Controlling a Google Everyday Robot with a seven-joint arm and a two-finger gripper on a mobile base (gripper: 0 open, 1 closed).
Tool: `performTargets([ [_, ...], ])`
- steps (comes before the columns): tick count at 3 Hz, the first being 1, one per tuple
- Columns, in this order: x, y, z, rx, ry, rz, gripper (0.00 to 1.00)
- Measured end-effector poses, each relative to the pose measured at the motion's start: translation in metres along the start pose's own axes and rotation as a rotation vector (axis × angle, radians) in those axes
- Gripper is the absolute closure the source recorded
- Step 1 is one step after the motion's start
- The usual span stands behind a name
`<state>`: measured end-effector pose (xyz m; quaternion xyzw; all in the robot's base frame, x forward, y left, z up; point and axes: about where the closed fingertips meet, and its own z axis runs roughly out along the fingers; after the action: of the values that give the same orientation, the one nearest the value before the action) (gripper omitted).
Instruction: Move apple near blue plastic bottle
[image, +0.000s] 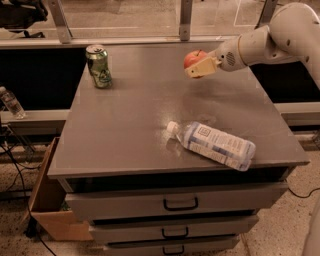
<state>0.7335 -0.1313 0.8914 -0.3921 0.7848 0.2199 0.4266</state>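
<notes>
The red-orange apple (193, 58) is held in my gripper (200, 65), whose pale fingers (202, 68) are shut around it, above the back right part of the grey table (125, 125). The blue plastic bottle (215, 144) lies on its side near the table's front right edge, white cap pointing left. The apple is well behind and slightly left of the bottle's middle, apart from it. My white arm (270, 40) reaches in from the upper right.
A green soda can (99, 66) stands at the table's back left. Drawers (180, 203) are below the tabletop. A small clear bottle (11, 102) stands off the table at the left. A cardboard box (47, 200) sits on the floor at the left.
</notes>
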Motion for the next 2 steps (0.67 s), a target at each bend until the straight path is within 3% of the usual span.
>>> performTargets([
  [2, 0.024, 0.037, -0.057, -0.147, 0.053, -0.06, 1.0],
])
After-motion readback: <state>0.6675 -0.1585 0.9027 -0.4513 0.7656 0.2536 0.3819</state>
